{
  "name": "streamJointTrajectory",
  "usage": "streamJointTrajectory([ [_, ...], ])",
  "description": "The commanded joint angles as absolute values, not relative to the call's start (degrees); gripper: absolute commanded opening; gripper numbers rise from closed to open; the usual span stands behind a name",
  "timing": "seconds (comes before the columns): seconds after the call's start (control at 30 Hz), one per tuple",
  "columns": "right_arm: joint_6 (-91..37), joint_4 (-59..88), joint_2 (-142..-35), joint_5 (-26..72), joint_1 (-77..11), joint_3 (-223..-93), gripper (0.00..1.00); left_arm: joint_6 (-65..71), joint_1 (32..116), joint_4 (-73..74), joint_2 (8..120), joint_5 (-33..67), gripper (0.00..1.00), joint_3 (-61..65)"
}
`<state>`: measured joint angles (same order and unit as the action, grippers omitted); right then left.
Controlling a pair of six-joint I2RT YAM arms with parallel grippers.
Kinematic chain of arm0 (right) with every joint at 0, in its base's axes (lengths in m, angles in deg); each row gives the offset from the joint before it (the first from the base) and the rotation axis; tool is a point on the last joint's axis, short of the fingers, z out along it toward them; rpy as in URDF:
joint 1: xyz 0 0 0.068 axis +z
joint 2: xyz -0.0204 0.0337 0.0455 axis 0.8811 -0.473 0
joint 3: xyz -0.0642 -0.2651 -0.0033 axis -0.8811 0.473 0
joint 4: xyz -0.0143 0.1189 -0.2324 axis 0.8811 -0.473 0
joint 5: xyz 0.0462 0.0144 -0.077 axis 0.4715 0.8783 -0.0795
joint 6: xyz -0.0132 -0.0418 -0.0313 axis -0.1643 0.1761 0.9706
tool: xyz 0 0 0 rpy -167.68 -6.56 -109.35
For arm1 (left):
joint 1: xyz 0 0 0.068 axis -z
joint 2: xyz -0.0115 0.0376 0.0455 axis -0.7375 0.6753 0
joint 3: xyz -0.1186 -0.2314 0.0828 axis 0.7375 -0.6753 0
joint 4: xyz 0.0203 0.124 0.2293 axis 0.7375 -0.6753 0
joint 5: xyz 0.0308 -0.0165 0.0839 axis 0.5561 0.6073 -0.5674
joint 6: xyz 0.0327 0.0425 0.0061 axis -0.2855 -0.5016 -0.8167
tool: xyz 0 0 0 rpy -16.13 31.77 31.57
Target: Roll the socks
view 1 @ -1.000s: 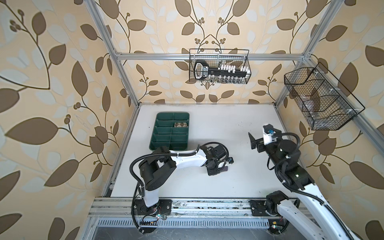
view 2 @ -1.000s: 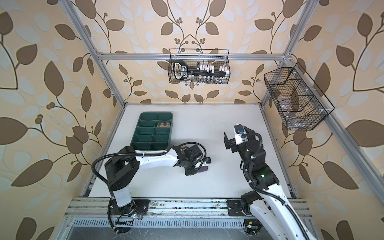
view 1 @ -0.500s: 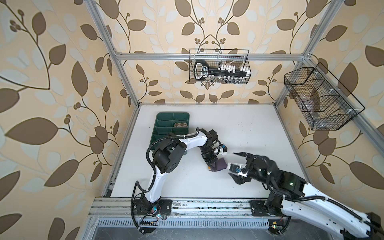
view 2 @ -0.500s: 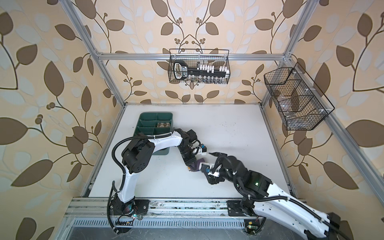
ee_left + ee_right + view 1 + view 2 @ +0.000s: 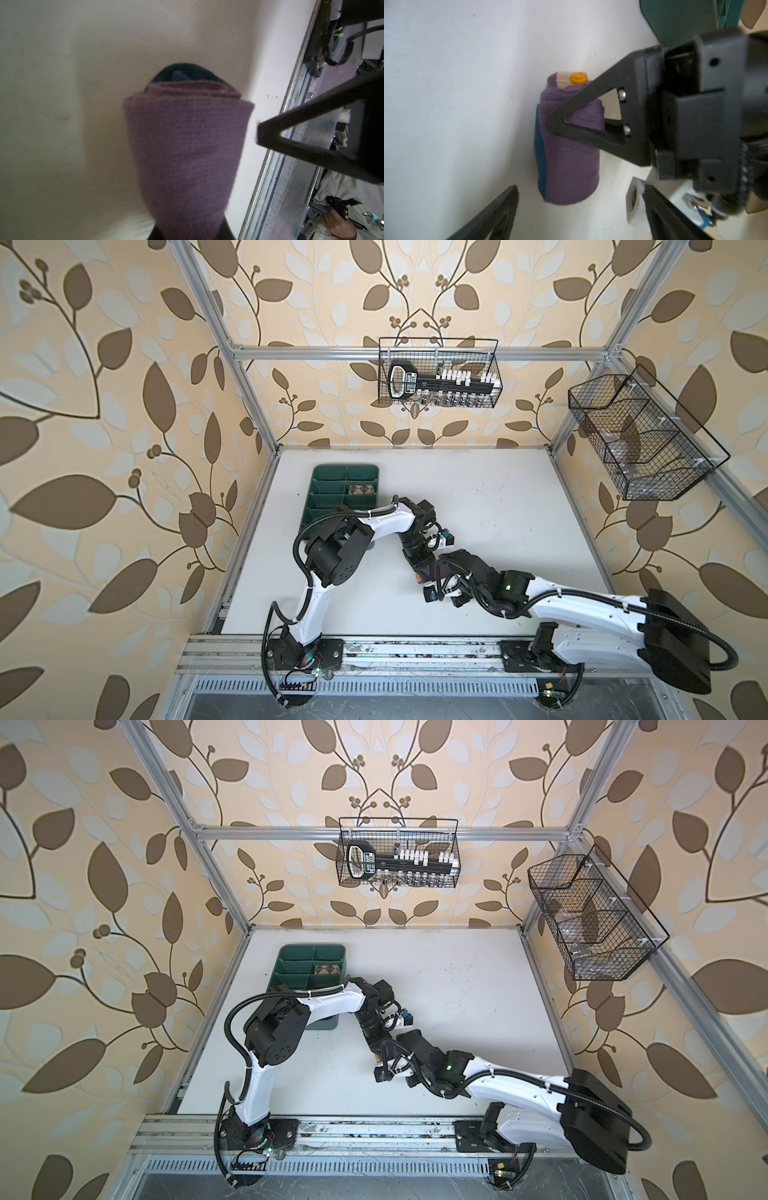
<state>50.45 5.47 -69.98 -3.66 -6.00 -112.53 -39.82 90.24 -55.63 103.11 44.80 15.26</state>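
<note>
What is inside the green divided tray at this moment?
The tan argyle sock sits in one right-column compartment of the green tray, second from the far end. Other visible compartments show nothing. The left arm covers the tray's near end.

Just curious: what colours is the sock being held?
Purple sock, dark blue panel, orange-cream cuff; clearest in the right wrist view.

The right arm, upright at the right side a second ago, now stretches low across the table toward the middle. The right gripper brings its spread jaws to either side of the rolled purple sock. The left gripper has turned in place and still clamps the roll from the far side.
</note>
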Motion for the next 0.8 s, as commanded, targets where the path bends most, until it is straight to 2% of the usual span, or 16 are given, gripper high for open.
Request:
streamJointTrajectory([
  [0.0, 53.69, 14.64, -75.68, -1.79, -6.81, -114.99, 0.92, -40.69, 90.34, -59.92, 105.76, 39.83, 0.0, 14.06],
  [0.2, 53.68, 16.38, -83.76, 1.34, -7.57, -117.26, 0.83, -40.57, 90.07, -59.22, 105.07, 40.41, 0.0, 13.36],
  [0.37, 51.72, 14.57, -88.25, 1.88, -7.54, -118.06, 0.64, -40.43, 90.06, -58.64, 104.53, 41.32, 0.0, 12.84],
  [0.57, 50.34, 10.49, -91.34, 3.41, -6.7, -118.57, 0.46, -39.4, 90.06, -55.84, 101.32, 42.72, 0.0, 11.03],
  [0.6, 50.02, 9.82, -91.77, 3.66, -6.63, -118.7, 0.41, -39.1, 90.06, -54.89, 100.44, 43.46, 0.0, 10.59],
  [0.7, 48.79, 8.41, -92.82, 3.48, -6.23, -119.43, 0.16, -37.99, 90.06, -52.62, 98.49, 45.58, 0.0, 9.73],
  [0.77, 47.82, 7.24, -93.49, 3.2, -5.94, -120.05, 0.0, -37.47, 90.06, -51.7, 97.48, 46.71, 0.05, 9.42],
])
